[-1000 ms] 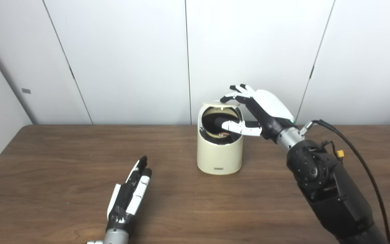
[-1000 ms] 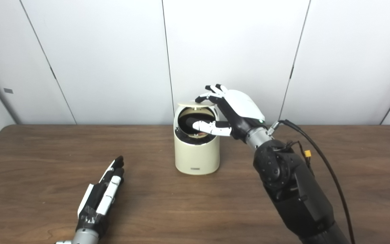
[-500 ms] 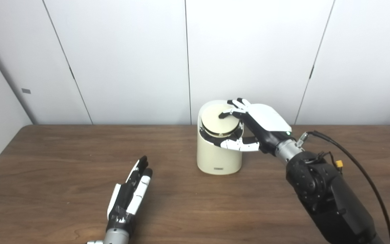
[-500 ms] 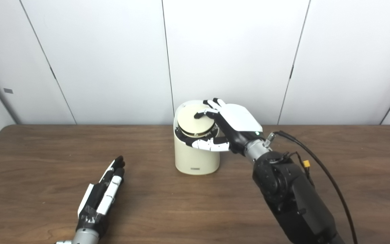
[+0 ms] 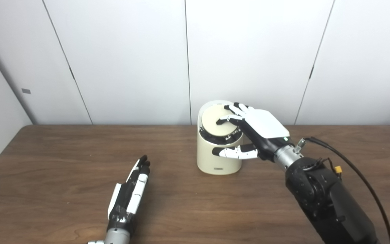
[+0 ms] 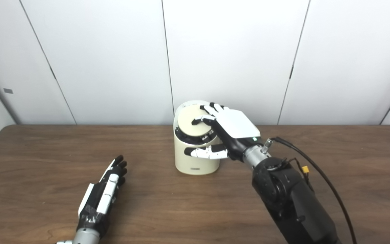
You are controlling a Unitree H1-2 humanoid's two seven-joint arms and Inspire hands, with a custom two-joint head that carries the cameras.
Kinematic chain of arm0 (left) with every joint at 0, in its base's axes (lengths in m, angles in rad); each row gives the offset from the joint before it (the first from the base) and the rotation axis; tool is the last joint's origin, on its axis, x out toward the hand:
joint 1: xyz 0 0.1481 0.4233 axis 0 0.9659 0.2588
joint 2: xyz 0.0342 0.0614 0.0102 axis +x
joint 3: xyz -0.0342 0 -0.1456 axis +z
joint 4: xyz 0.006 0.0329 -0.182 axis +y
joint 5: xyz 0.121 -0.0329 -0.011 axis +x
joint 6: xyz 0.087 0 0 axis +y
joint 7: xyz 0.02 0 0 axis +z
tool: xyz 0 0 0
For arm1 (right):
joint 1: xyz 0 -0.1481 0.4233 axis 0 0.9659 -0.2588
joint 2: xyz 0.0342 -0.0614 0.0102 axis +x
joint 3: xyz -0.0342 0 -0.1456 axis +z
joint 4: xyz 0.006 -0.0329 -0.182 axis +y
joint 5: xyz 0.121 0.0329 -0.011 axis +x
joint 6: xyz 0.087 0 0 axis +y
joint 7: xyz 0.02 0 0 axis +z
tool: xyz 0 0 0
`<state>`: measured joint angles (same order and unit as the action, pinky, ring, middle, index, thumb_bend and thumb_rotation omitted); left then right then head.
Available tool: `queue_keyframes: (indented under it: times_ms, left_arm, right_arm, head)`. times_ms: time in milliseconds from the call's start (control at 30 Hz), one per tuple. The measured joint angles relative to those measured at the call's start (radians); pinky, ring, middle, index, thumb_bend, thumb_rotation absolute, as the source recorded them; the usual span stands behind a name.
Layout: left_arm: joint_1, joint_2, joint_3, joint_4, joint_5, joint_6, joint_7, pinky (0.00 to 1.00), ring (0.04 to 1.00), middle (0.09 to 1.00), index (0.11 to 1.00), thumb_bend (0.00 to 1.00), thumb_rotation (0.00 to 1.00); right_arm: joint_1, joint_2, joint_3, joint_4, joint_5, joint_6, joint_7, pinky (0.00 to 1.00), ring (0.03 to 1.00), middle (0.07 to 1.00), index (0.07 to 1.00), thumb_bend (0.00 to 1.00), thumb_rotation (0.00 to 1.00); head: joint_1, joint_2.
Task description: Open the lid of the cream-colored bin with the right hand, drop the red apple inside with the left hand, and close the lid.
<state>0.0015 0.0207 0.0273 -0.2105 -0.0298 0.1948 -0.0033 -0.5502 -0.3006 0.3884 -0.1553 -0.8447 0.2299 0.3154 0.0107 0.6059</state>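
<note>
The lid (image 5: 216,122) has swung down under the right hand (image 5: 252,130), whose spread fingers press it (holding nothing); the bin (image 5: 219,159) looks closed. The left hand (image 5: 129,196) hovers open, empty.

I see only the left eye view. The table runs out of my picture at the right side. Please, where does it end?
Observer: In the right eye view the table ends at a rounded far corner, close to that picture's right edge and well to the right of the right arm.
Operator: Thank you. Does something lie on that part, between the cable and the corner?
Observer: In that view only bare wood shows there. The cable drops beside the arm and leaves at the bottom edge, far from the corner.
</note>
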Motion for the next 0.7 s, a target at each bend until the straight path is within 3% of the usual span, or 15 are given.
queue_keyframes:
  times_ms: [267, 467, 700]
  left_arm:
    - [0.0, -0.001, 0.001, -0.001, -0.001, 0.0, 0.001, 0.96, 0.959, 0.957, 0.998, 0.61, 0.81]
    - [0.0, -0.008, 0.001, -0.011, -0.003, 0.002, 0.002, 0.97, 0.963, 0.96, 1.0, 0.61, 0.82]
    - [0.0, -0.01, 0.001, -0.012, -0.002, 0.004, 0.003, 0.97, 0.959, 0.958, 1.0, 0.62, 0.81]
  right_arm:
    - [0.013, -0.007, 0.0, -0.017, -0.023, -0.013, 0.008, 1.0, 1.0, 0.954, 0.765, 0.52, 0.71]
    - [0.015, -0.025, 0.0, -0.022, -0.04, -0.041, 0.018, 0.98, 1.0, 0.951, 0.767, 0.52, 0.67]
    - [0.02, -0.025, 0.003, -0.021, -0.064, -0.044, 0.024, 1.0, 1.0, 0.967, 0.773, 0.54, 0.74]
  head:
    - [-0.003, 0.009]
    - [-0.002, 0.017]
    - [0.0, 0.023]
